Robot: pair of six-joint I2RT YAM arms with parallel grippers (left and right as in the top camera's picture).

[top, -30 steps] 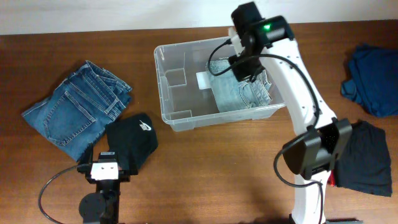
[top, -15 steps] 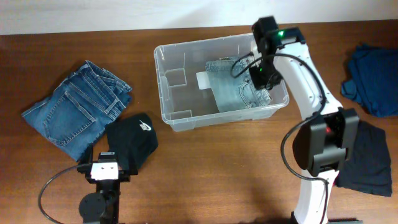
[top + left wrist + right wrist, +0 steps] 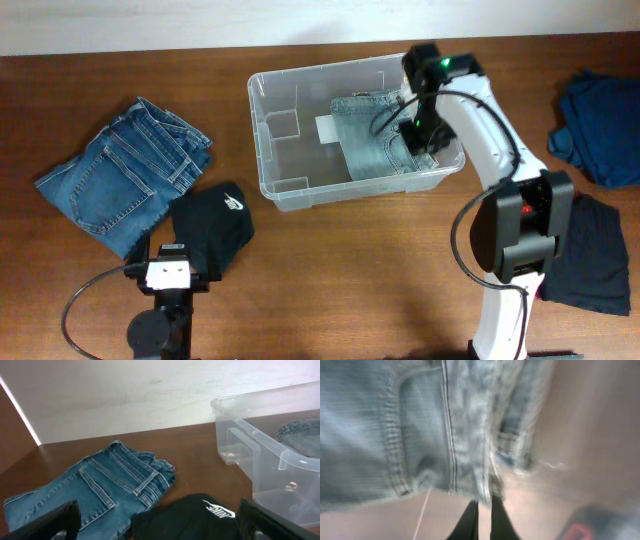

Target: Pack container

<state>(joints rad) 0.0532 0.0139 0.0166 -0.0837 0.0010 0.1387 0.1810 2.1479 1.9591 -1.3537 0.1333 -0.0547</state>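
The clear plastic container (image 3: 262,150) stands at the back middle of the table and shows at the right of the left wrist view (image 3: 260,445). Folded light blue jeans (image 3: 370,140) lie in its right half. My right gripper (image 3: 420,148) reaches down inside the container at the jeans' right edge. In the right wrist view it is shut (image 3: 482,502), with its tips pinched on the hem of the light jeans (image 3: 395,425). My left gripper (image 3: 160,525) is open wide, raised above the table at the front left. A black garment (image 3: 200,517) with a white logo lies on the table below and beyond its fingers, not gripped.
Darker blue jeans (image 3: 125,175) lie folded at the left, partly under the black garment (image 3: 215,225). A blue garment (image 3: 600,115) is heaped at the right edge. Another dark one (image 3: 590,250) lies beside the right arm's base. A pale wall runs along the back.
The right gripper has moved from the container's back middle to its right side and lower, staying shut. The light jeans' right edge has shifted with it. The left arm has not moved.
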